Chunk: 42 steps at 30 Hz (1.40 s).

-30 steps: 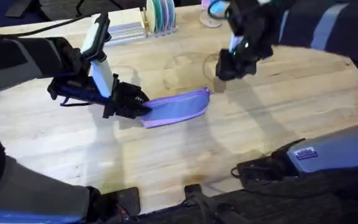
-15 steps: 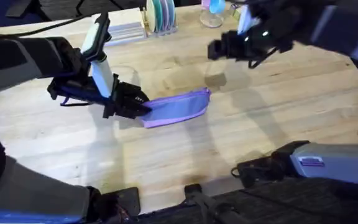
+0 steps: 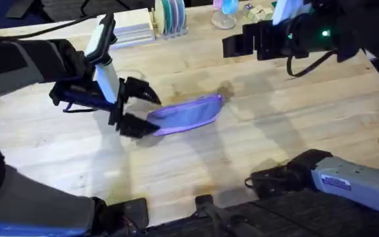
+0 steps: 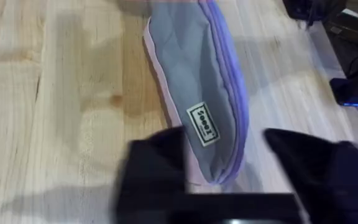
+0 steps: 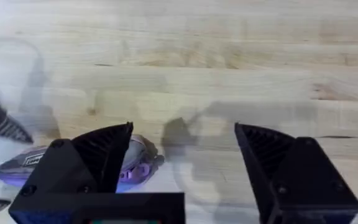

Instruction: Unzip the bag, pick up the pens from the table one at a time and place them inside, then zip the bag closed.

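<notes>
Since the earlier frame the left gripper [image 3: 139, 110] had let go of the bag [image 3: 188, 113] and spread its black fingers wide on either side of the pouch's near end, while the right gripper [image 3: 237, 45] had lifted away toward the far edge of the table [image 3: 295, 112], its fingers parted and holding nothing. The lavender pouch lay flat at mid-table, grey panel [image 4: 194, 74] up, its zipper [image 4: 230, 68] appearing closed.

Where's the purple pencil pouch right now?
In the overhead view, the lavender fabric pencil pouch lies flat near the middle of the pale wooden table, one end between the open fingers of the left gripper.
</notes>
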Each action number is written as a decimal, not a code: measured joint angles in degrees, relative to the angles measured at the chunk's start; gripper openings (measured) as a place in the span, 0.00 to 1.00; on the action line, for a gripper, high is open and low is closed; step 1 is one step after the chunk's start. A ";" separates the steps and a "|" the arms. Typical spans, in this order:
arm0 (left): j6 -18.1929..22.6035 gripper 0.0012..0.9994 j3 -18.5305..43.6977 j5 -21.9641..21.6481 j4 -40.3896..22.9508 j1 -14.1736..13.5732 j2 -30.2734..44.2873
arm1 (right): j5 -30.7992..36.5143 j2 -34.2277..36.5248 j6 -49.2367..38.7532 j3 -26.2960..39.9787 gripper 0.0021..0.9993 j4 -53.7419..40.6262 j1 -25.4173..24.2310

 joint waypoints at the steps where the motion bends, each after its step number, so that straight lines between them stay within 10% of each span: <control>1: -0.16 0.95 0.00 0.00 0.05 0.04 0.00 | 0.00 -0.22 -0.14 0.00 1.00 -0.18 0.00; 14: -0.17 1.00 0.00 -1.33 1.15 0.77 -0.21 | 0.17 -0.87 -0.24 0.00 1.00 -0.72 0.00; 23: -4.10 1.00 0.00 -4.42 -0.36 7.57 -15.95 | 0.17 -0.87 -0.35 0.00 1.00 -1.04 0.00; 42: -54.42 1.00 0.00 -29.61 0.56 11.08 -55.89 | 0.17 -0.87 -0.37 0.00 1.00 -1.05 0.00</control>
